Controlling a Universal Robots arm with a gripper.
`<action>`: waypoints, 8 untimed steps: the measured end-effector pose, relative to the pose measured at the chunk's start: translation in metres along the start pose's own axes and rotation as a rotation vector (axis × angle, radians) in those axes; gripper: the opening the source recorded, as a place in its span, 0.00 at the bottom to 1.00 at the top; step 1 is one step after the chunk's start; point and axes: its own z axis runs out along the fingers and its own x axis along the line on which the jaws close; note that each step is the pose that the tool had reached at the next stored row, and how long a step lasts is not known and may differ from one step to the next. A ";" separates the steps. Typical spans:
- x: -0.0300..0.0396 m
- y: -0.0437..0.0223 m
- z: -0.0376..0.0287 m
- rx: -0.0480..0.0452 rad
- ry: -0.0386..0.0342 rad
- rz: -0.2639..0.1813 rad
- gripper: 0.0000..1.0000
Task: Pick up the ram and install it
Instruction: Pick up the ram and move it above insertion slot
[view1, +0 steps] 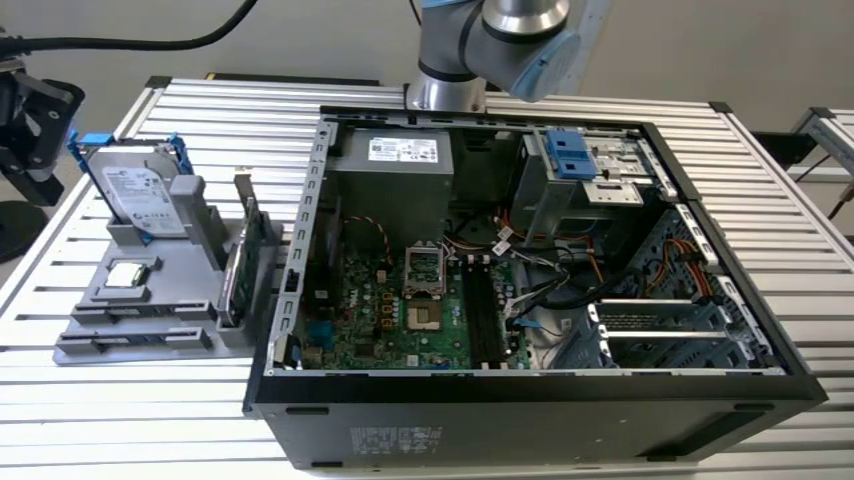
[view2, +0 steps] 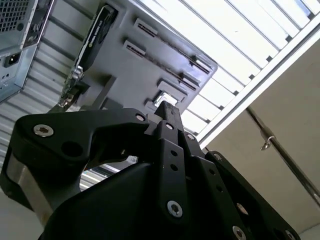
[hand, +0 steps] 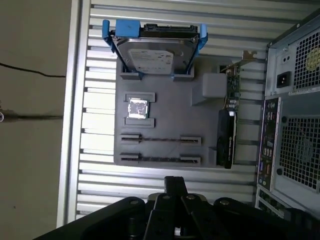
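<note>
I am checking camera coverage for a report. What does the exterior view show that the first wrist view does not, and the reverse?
Exterior view adds: the open inside of the computer case, with motherboard and power supply, and the robot arm behind it. First wrist view adds: the case's rear panel with vents, and the gripper in the foreground. Both: the gray holder, the hard drive in its blue frame, the expansion card, and the ram, seemingly on edge in the holder's long slots.
</note>
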 end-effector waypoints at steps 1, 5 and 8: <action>0.0000 0.0000 0.0001 -0.0002 0.0004 -0.008 0.00; 0.0000 0.0000 0.0001 -0.0003 0.0020 -0.040 0.00; 0.0000 0.0000 0.0002 -0.0006 0.0031 -0.063 0.00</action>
